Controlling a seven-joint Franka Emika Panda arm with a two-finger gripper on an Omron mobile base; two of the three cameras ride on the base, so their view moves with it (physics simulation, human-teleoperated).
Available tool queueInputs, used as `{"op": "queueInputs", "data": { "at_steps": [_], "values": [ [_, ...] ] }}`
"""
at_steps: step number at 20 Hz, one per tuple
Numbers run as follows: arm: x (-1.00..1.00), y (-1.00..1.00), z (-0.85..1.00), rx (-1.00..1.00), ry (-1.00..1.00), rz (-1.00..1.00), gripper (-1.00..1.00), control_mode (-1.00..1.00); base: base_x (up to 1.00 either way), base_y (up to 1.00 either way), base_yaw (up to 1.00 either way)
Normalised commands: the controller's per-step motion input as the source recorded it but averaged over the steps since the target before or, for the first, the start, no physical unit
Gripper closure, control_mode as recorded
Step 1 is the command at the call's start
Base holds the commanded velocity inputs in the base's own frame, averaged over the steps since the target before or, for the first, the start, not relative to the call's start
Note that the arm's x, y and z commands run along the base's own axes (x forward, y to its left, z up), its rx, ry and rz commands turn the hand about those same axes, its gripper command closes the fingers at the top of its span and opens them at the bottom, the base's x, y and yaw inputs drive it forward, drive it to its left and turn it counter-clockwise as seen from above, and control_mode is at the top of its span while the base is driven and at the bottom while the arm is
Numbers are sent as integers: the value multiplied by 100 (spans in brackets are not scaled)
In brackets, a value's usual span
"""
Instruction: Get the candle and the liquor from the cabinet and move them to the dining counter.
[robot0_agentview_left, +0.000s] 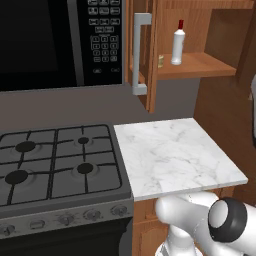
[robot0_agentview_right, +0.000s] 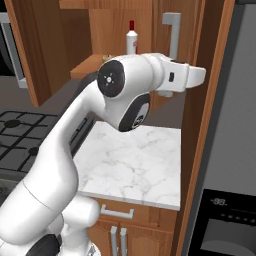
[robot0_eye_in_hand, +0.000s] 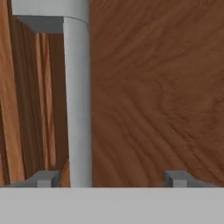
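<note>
place: a home kitchen
signs: gas stove (robot0_agentview_left: 60, 162), microwave (robot0_agentview_left: 60, 42) above the stove, marble counter (robot0_agentview_left: 175, 155) beside the stove

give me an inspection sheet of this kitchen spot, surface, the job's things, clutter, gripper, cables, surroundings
Surface: small marble slab beside the stove, bare.
Job's things: liquor upright on the shelf of the open cabinet; candle at the shelf's left edge, partly hidden.
Clutter: nothing seen.
Gripper: gripper close to the cabinet door, jaws open; grey bar handle just inside the left tip, not clamped.
Cables: nothing seen.
Surroundings: stove, microwave.
</note>
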Motion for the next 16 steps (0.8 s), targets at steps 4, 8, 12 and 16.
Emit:
{"op": "queueInputs", "data": {
  "at_steps": [4,8,12,16],
  "values": [
    [-76,0,0,0,-1,0,-100,-100,0,0,0],
    [-57,28,0,-3,-1,-3,-100,-100,0,0,0],
    [-9,66,0,-6,-1,-13,-100,-100,0,0,0],
    [-2,68,0,-8,0,-17,-100,-100,0,0,0]
  ]
}}
